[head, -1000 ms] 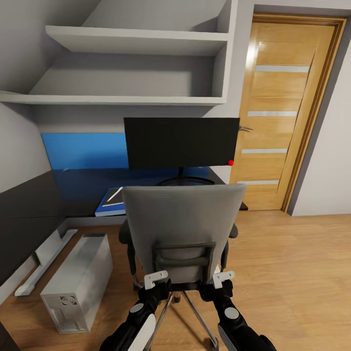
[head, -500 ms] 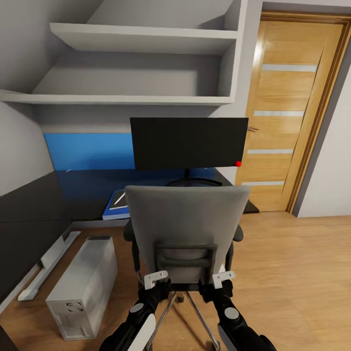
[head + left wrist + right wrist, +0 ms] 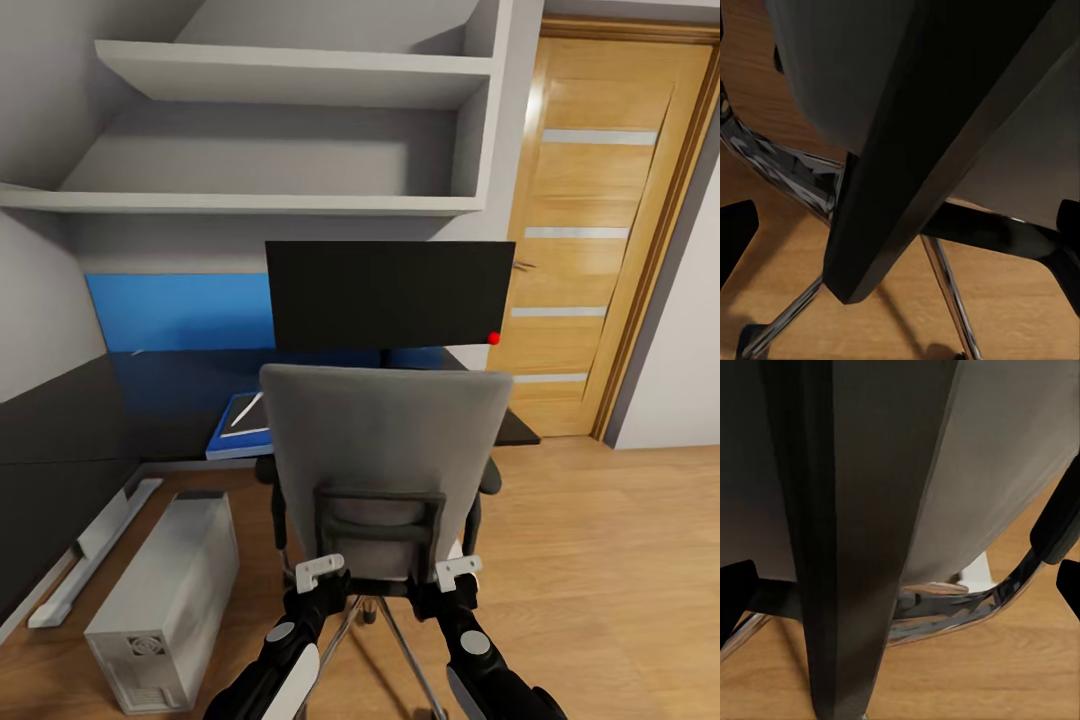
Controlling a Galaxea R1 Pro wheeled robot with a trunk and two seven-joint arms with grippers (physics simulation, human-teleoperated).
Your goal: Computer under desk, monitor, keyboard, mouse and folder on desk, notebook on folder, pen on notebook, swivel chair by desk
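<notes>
Just ahead of both grippers, swivel chair [image 3: 385,460] back.

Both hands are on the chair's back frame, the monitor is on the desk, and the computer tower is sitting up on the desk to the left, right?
Not quite. The head view shows the computer tower standing on the wood floor beside the desk, not on it. The rest holds: left hand and right hand at the chair's back frame, monitor on the desk.

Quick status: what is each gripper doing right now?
Left gripper: at the black frame on the back of the chair; whether it is gripping cannot be told.
Right gripper: at the same frame; grip cannot be told either.
</notes>
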